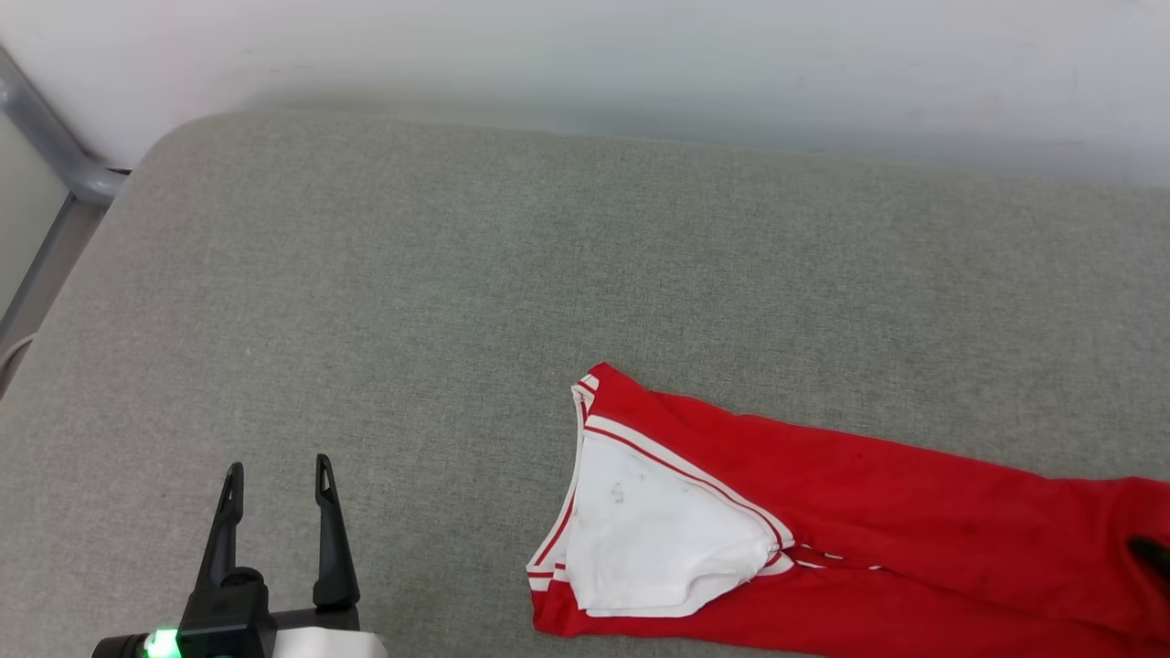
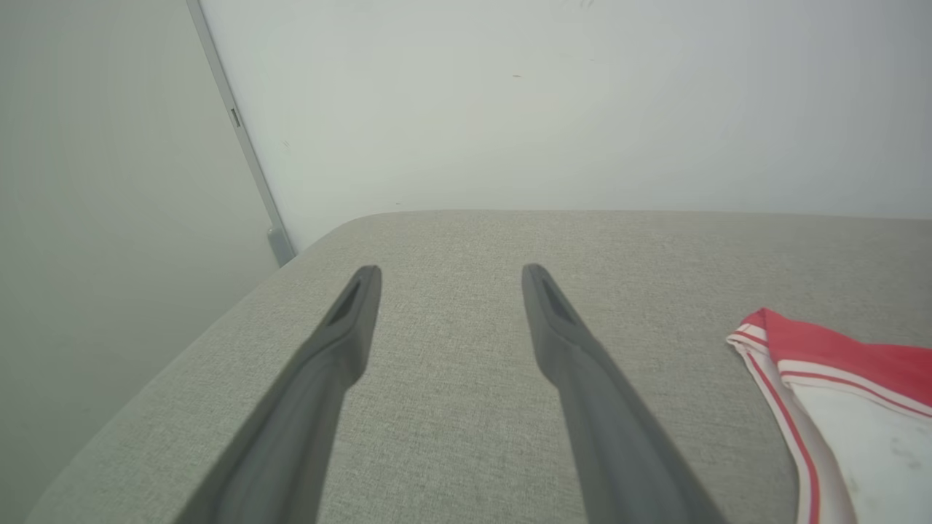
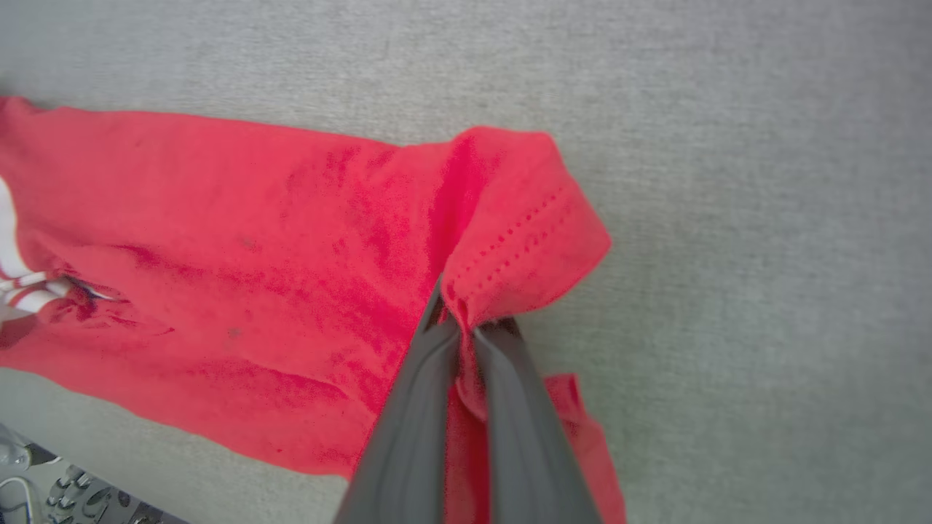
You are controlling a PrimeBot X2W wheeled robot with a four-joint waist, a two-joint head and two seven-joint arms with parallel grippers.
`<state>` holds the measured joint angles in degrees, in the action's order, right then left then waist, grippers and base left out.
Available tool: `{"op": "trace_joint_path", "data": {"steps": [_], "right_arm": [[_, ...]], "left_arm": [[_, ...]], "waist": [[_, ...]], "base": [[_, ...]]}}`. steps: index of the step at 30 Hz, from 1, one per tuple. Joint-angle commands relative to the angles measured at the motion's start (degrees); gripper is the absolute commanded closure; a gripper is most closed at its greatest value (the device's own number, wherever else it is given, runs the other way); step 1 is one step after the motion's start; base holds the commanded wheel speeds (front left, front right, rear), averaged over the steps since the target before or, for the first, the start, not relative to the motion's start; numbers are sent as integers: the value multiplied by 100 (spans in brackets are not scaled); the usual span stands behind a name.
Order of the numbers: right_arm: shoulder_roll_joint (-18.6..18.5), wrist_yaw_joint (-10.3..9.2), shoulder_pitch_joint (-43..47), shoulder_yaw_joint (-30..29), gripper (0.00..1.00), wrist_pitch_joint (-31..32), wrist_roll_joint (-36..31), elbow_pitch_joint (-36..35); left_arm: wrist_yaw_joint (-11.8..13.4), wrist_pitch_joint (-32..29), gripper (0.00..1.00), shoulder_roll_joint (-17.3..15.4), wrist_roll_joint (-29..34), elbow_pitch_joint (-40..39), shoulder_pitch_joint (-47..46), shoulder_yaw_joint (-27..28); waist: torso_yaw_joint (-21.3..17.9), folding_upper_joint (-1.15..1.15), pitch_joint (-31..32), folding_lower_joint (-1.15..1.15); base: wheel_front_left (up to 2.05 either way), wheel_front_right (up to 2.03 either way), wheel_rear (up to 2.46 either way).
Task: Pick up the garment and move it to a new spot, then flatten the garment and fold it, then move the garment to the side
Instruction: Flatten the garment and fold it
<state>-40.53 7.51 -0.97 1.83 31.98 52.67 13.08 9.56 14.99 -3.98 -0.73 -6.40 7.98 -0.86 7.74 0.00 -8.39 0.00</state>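
The garment (image 1: pixel 914 521), a red jersey with a white sleeve and striped trim, lies stretched along the grey cushion at the lower right of the head view, its sleeve end pointing left. My right gripper (image 3: pixel 466 320) is shut on the garment (image 3: pixel 291 276), pinching its stitched red hem, which bunches up over the fingertips. A dark tip of that gripper (image 1: pixel 1154 556) shows at the right edge of the head view. My left gripper (image 1: pixel 277 477) hovers open and empty at the lower left, well left of the garment's sleeve (image 2: pixel 837 393). Its fingers (image 2: pixel 342 342) are spread wide over bare cushion.
The grey fabric cushion (image 1: pixel 411 302) spans the scene, with a rounded corner at the far left. A white wall (image 1: pixel 640 55) runs behind it, and a grey metal frame (image 1: pixel 46 155) stands at the far left. Some clutter (image 3: pixel 65 495) shows beyond the cushion's edge.
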Motion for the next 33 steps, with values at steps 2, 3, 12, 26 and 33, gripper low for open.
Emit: {"op": "trace_joint_path", "data": {"steps": [2, 3, 12, 26, 33], "right_arm": [[152, -5, 96, 35, 100, 97, 42, -379], [152, -5, 96, 35, 100, 97, 42, -379], [640, -5, -170, 548, 100, 632, -316, -1795], [1166, -5, -1878, 2418, 100, 962, -646, -1698], [1498, -5, -2679, 3267, 100, 762, -732, -911]], "left_arm": [[-32, 26, 0, 8, 21, 19, 82, 14], [-32, 26, 0, 8, 21, 19, 82, 14], [-89, 26, 0, 6, 51, 94, 25, -77], [-113, 26, 0, 44, -17, 139, -148, -229], [-133, 26, 0, 68, -43, 191, -292, -324]], "waist": [[-15, 0, 53, 0], [-15, 0, 53, 0], [66, 0, 110, 0], [422, 0, -102, 0], [627, 0, -241, 0]], "base": [[0, 0, 0], [0, 0, 0], [0, 0, 0], [0, 0, 0], [0, 0, 0]]}}
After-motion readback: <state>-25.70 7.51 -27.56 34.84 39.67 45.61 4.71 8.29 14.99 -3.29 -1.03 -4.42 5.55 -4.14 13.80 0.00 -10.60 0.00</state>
